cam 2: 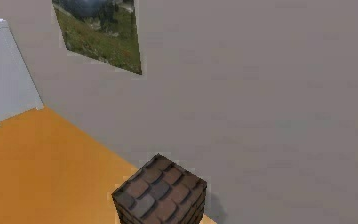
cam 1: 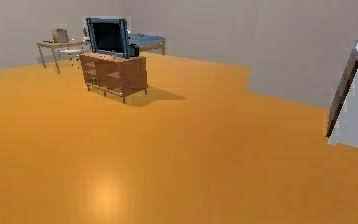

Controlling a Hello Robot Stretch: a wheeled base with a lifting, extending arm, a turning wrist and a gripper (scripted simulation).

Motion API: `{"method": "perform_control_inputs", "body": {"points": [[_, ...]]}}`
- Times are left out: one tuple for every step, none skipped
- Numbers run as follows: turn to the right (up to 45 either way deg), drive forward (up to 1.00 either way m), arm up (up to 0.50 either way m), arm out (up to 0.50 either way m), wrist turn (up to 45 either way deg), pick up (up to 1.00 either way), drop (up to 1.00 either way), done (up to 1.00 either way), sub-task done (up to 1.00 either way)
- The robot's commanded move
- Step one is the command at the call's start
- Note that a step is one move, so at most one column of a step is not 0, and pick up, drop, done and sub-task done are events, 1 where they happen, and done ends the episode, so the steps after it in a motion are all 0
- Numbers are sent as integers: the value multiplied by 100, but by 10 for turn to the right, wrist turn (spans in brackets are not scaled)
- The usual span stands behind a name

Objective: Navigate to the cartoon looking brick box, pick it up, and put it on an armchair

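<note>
Where the brick box is: the brick box (cam 2: 162, 192) shows at the bottom of the arm side view, a little left of the middle; it is a dark brown cube with bumpy bricks on top and on its sides; the picture's edge cuts off its lower part, so I cannot tell what it rests on; the grey wall (cam 2: 267, 100) runs close behind it
Jaws: I cannot tell how the gripper's jaws stand, so I give places by the views and not by the jaws
Open floor: the orange floor (cam 1: 187, 160) is wide and bare across the middle and bottom of the forward view; there is lots of room to roll there
Floor edges: grey walls close the floor at the back; on the forward view's right a wall corner (cam 1: 249, 80) sticks out into the room
Wooden cabinet: a brown cabinet (cam 1: 115, 75) on short legs stands on the floor, up and to the left; a dark TV (cam 1: 107, 36) sits on top of it
Behind the cabinet: a light table (cam 1: 59, 48) stands near the back wall; a low blue thing (cam 1: 147, 43) is next to it, too small to name
Right edge: a tall white thing (cam 1: 349, 95) with a dark side stands at the forward view's right edge
Wall picture: a painting (cam 2: 99, 30) of green land hangs on the grey wall, up and left of the brick box
Side floor: a strip of orange floor lies left of the brick box, up to a white thing (cam 2: 9, 70) in the top left corner
</note>
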Motion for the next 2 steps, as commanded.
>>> {"method": "perform_control_inputs", "body": {"points": [[0,0,8,0,0,0,0,0,0],[0,0,0,18,0,0,0,0,0]]}}
